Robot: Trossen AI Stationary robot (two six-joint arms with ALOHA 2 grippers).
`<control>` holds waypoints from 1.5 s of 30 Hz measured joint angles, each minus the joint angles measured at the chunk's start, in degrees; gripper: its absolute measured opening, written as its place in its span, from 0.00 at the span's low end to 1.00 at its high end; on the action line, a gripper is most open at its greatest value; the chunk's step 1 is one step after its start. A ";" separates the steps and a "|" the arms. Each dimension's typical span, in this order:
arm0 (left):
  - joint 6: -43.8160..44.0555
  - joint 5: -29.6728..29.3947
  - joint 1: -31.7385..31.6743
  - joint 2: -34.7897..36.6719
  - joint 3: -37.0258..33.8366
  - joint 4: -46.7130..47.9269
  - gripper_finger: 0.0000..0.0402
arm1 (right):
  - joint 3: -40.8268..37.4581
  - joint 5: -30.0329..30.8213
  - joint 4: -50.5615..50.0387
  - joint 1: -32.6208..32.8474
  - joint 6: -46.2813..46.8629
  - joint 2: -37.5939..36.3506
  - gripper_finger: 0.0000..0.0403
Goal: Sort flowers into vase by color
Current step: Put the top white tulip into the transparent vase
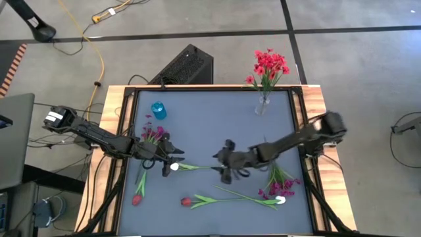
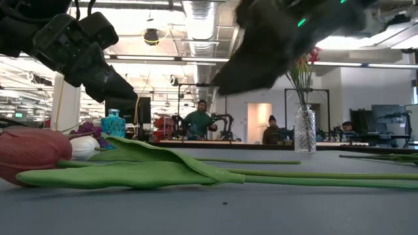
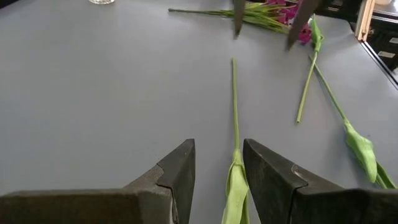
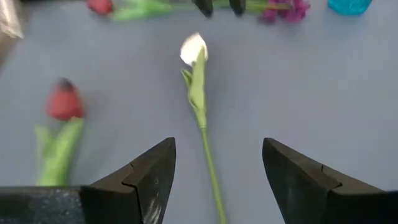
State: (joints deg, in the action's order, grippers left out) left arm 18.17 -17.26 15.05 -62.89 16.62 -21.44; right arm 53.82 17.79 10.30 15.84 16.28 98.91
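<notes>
The left claw [image 1: 170, 157] was positioned well above the bench near the head end of one white tulip [image 1: 175, 167], its fingers apart, with no grip formed. The right claw [image 1: 225, 166] was held wide open above the stem end of the same flower, which lay flat on the bench [image 1: 217, 125] between the two arms.

Risks were judged as follows. Both claws were aligned on one stem; a closure by both could bend or stretch it. With the arms facing each other at close range, contact between them was possible. A closure on the leaf alone, rather than the stem, could let the flower slip.

Counts on the bench: two white tulips; two red tulips, one [image 1: 137, 197] at the left edge and one [image 1: 186, 201] near the front; two magenta sprays, one [image 1: 152, 133] beside the left arm and one [image 1: 281, 187] under the right arm, with one of the white blooms [image 1: 280, 201] seen beside it. One clear vase [image 1: 263, 105] already held red flowers [image 1: 268, 66]. One blue vase [image 1: 158, 110] held none.
</notes>
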 joint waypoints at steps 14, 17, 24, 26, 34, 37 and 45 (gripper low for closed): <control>0.02 0.00 0.02 0.00 0.00 1.14 0.31 | 16.42 -2.45 -4.42 -2.29 -2.89 20.94 0.65; -0.52 -0.01 0.02 0.00 0.00 1.15 0.31 | 17.89 -3.95 -5.37 -3.23 -2.68 22.50 0.62; -0.66 -0.04 0.02 0.00 0.00 1.58 0.31 | 19.21 -5.70 -9.41 -3.46 -2.66 23.78 0.37; -1.36 -0.04 0.02 0.00 0.00 1.53 0.31 | 19.26 -5.71 -10.90 -3.44 -2.46 23.81 0.25; -1.97 -1.60 0.02 0.00 0.00 1.52 0.31 | 18.91 -5.90 -15.96 -3.50 3.01 20.93 0.06; -1.76 -1.58 0.02 0.00 0.00 1.52 0.31 | 15.98 -5.55 -17.49 -3.13 1.36 17.07 0.05; 0.40 -1.25 0.02 0.00 0.00 4.40 0.31 | -11.80 -1.89 4.00 -4.99 7.14 -3.67 0.05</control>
State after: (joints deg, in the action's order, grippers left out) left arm 18.57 -18.51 15.07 -62.89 16.62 -17.04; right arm 42.02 15.90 14.30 10.85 23.42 95.24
